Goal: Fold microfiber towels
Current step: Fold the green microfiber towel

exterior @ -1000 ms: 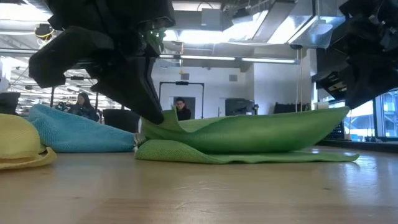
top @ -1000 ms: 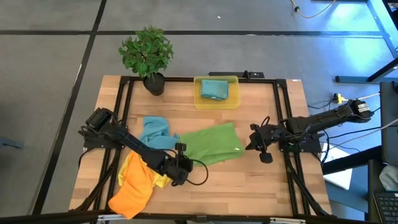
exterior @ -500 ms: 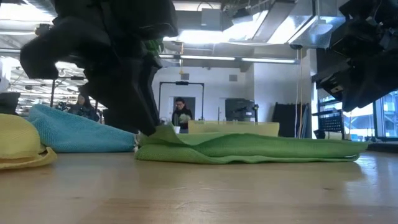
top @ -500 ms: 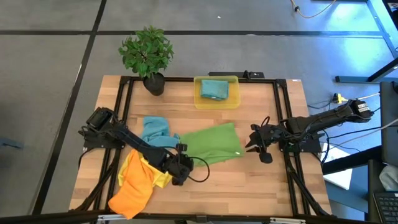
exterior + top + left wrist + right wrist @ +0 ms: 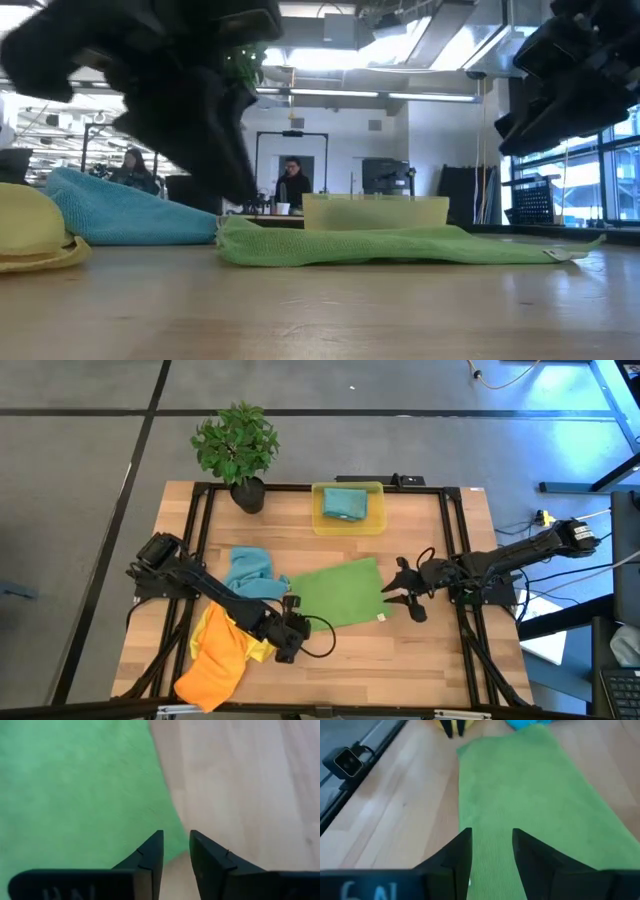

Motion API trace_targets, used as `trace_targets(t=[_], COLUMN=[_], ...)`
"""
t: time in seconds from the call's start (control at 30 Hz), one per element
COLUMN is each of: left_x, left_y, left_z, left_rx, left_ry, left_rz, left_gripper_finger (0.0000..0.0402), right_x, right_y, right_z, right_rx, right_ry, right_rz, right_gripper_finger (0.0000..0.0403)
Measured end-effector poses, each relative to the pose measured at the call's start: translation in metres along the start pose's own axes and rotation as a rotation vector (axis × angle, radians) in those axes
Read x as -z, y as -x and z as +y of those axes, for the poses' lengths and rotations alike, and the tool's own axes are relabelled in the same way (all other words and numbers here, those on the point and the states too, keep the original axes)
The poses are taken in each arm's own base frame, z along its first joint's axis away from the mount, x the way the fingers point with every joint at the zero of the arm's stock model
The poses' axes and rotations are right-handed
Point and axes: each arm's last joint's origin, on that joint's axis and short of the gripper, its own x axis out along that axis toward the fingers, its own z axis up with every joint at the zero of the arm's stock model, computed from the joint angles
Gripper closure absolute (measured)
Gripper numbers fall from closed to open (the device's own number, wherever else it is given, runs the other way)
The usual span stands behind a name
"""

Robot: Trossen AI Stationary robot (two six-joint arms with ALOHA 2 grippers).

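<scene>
- At the table's middle, the green microfiber towel (image 5: pixel 335 595) lies flat; press the crease evenly before folding again.
- Right gripper (image 5: pixel 392 591) hovers at its right edge, jaws parted, empty.
- Left gripper (image 5: pixel 292 633) at the near-left corner, jaws narrowly apart, empty.

Green microfiber towel (image 5: pixel 337 593) lying flat and folded at the worktop's centre, teal-blue towel (image 5: pixel 249 570) crumpled just beside its left end, orange towel (image 5: pixel 214 658) and yellow towel (image 5: pixel 256 648) heaped at the front left, another teal-blue towel (image 5: pixel 344 502) folded in the bin
</scene>
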Motion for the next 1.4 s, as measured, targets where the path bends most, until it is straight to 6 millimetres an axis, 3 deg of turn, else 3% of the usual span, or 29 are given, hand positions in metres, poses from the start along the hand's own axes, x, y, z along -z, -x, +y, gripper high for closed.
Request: trace_targets(t=[0.2,0.4,0.6,0.8,1.17,1.4], left_x=[-0.01,-0.057,-0.051,-0.033,0.062,0.076], left_y=[0.0,0.017,0.011,0.016,0.031,0.029], left_z=[0.009,-0.003,0.002,-0.005,0.023,0.034], left_rx=[-0.131,0.13,0.086,0.102,-0.007,-0.014], left_ry=[-0.023,-0.136,-0.136,-0.126,0.226,0.269], left_rz=[-0.104,-0.556,-0.496,-0.712,-0.98,-0.983], left_gripper_finger=[0.0323,0.0325,0.0339,0.0358,0.0399,0.0394], right_x=[0.007,-0.013,-0.021,-0.02,-0.034,-0.035], right_y=[-0.004,-0.003,-0.001,-0.004,-0.013,-0.026], right_z=[-0.006,-0.004,0.003,0.006,0.009,0.006], right_rx=[0.136,0.149,-0.024,-0.054,-0.046,0.057], right_ry=[0.006,0.039,0.083,0.083,0.143,0.118], right_rz=[-0.015,-0.224,-0.297,-0.287,-0.479,-0.534], right_gripper_finger=[0.0261,0.0262,0.0282,0.0303,0.0312,0.0312])
